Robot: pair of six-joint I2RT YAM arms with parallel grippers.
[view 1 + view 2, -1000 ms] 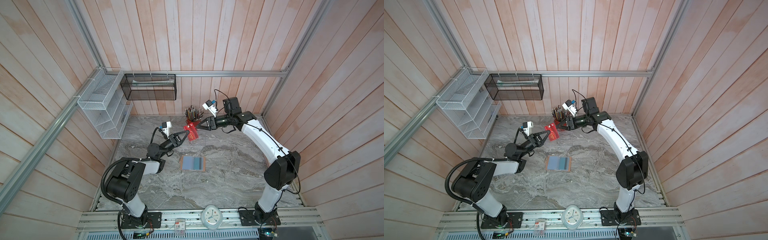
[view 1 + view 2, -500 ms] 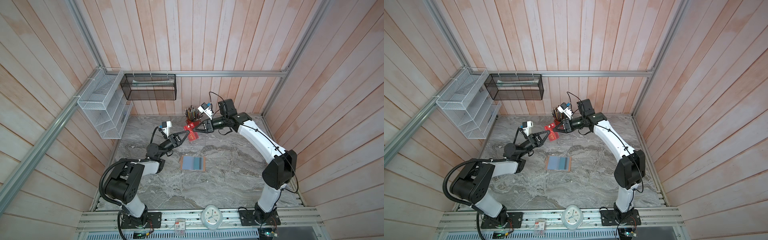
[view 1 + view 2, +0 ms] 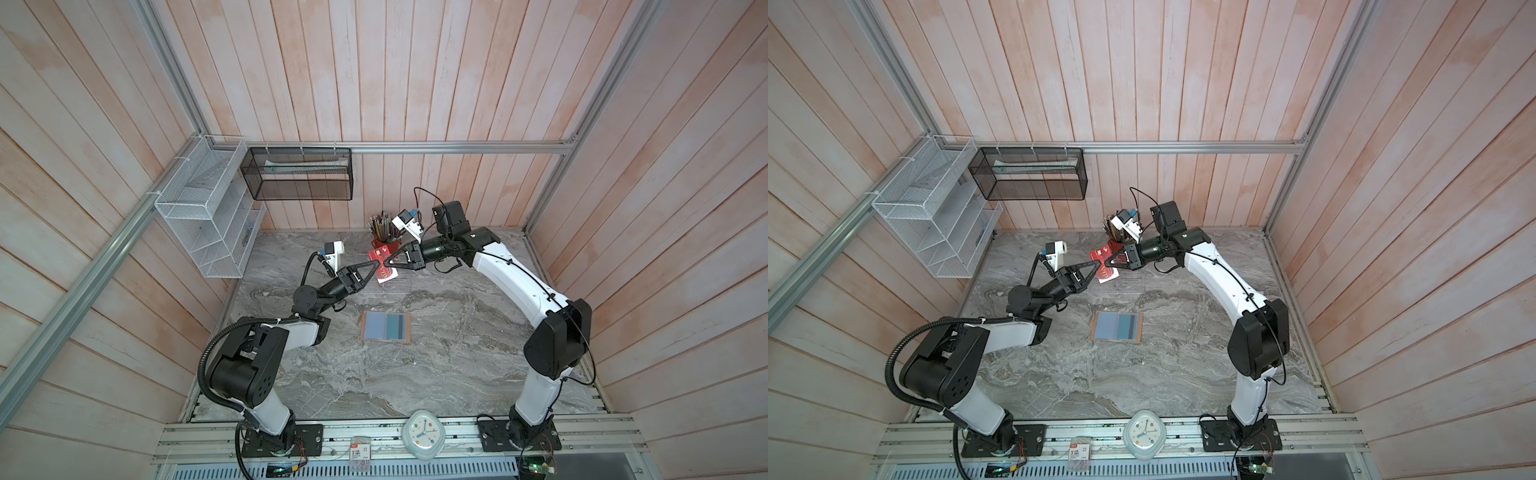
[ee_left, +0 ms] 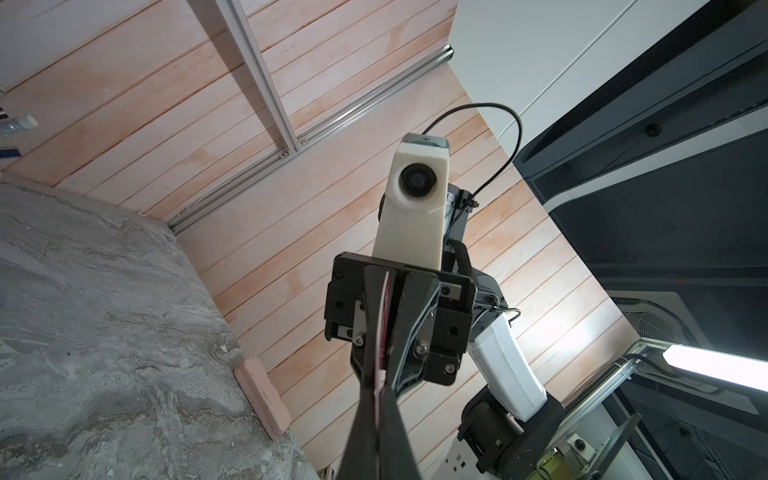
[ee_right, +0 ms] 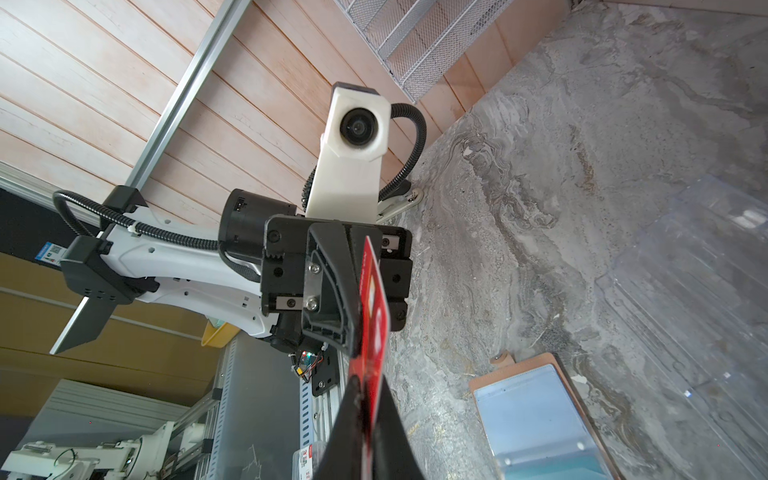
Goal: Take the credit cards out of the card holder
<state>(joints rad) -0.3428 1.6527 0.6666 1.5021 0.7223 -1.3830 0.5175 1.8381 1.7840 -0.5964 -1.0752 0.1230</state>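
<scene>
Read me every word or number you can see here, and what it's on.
"VIP": red card.
"3": small packet on the front rail; its other print is too small.
Numerals on the clock: too small.
Print on the blue sticker: blurred.

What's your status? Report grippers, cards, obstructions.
Left gripper and right gripper both shut on the red card, mid-air. Card holder lies open on the table, teal card inside. Pencil cup close behind; nothing blocking.
</scene>
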